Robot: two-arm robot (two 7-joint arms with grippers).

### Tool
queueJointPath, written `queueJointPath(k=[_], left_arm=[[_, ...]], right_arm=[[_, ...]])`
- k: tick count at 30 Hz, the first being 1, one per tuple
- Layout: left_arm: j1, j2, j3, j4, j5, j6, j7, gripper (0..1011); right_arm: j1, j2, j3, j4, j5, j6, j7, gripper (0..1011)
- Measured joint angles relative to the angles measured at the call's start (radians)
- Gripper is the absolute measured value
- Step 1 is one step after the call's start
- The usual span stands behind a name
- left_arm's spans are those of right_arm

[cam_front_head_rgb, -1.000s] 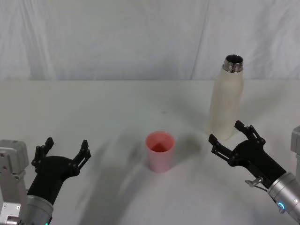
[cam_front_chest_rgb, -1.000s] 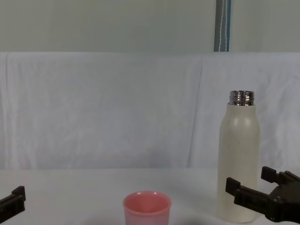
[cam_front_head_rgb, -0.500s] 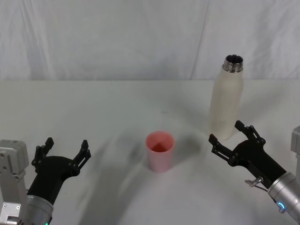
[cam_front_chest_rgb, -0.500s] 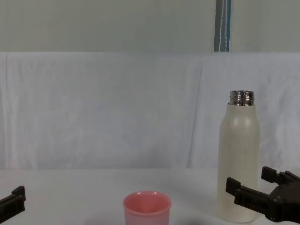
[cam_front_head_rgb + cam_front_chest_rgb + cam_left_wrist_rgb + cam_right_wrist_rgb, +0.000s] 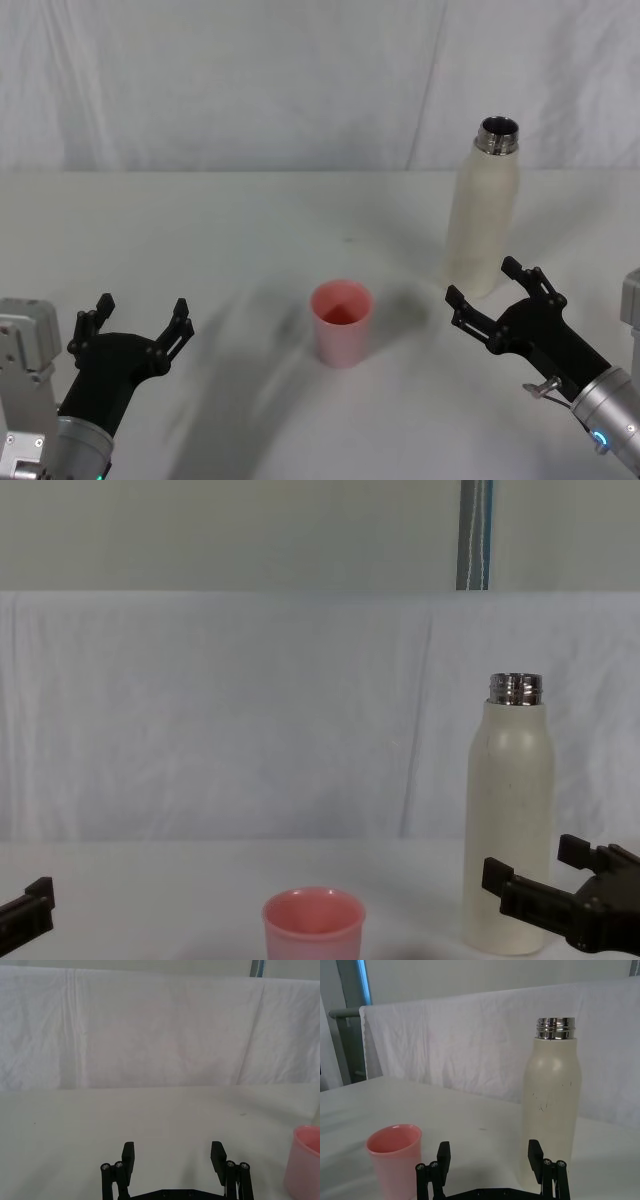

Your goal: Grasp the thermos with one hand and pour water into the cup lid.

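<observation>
Nothing's really started yet. Thermos stands upright at the back right of the table, cap off, untouched. Cup sits in front to its left, well apart. Right gripper hovers just before the thermos, fingers wide. Left gripper sits parked near-left, also wide. Grab and pour both left.

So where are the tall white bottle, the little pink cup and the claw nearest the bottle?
thermos [image 5: 482,225], head view, middle of its cream body.
cup lid [image 5: 342,325], head view, its pink side wall.
right gripper [image 5: 483,290], head view, between its open fingertips.
</observation>
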Motion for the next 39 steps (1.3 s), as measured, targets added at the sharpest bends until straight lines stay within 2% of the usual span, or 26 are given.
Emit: queueJointPath(k=[39], left_arm=[[0.000,0.000,0.000,0.000,0.000,0.000,0.000,1001]], right_arm=[[0.000,0.000,0.000,0.000,0.000,0.000,-0.001,1001]])
